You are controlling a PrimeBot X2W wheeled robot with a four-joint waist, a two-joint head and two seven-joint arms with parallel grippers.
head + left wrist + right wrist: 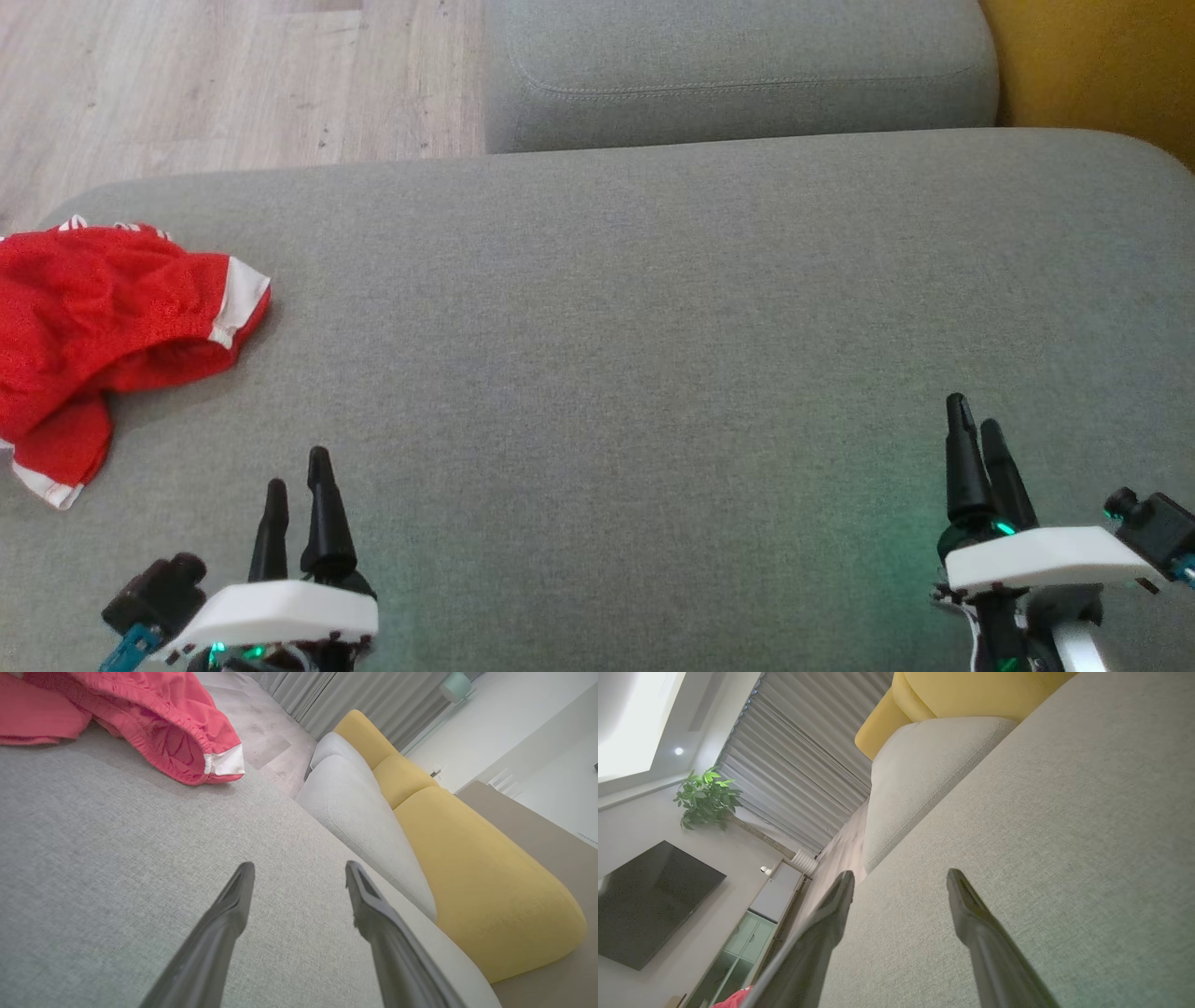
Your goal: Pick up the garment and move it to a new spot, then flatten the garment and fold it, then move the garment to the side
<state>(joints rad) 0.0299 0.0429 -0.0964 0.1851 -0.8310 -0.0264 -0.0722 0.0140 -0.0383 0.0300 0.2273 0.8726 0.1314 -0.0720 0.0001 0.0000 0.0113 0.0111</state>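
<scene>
Garment, red with white trim, lies crumpled at the far left edge of the grey cushion and partly runs out of the head view. I judge the task to be at its very first step: nothing is lifted, flattened or folded yet. The left gripper hovers near the cushion's front, close to the heap and to its right, jaws spread wide and holding nothing. The right gripper hangs well apart on the other side, jaws likewise wide and empty. The next move probably calls for the left arm to swing toward the heap and pinch a firm part, such as the white-edged hem nearest it, then carry the cloth to the bare middle where both arms can reach. The cushion is broad, flat and woven; a second grey cushion lies beyond it, beside a yellow seat and pale wood floor. Grey curtains, a plant and a dark screen show in the right wrist view.
</scene>
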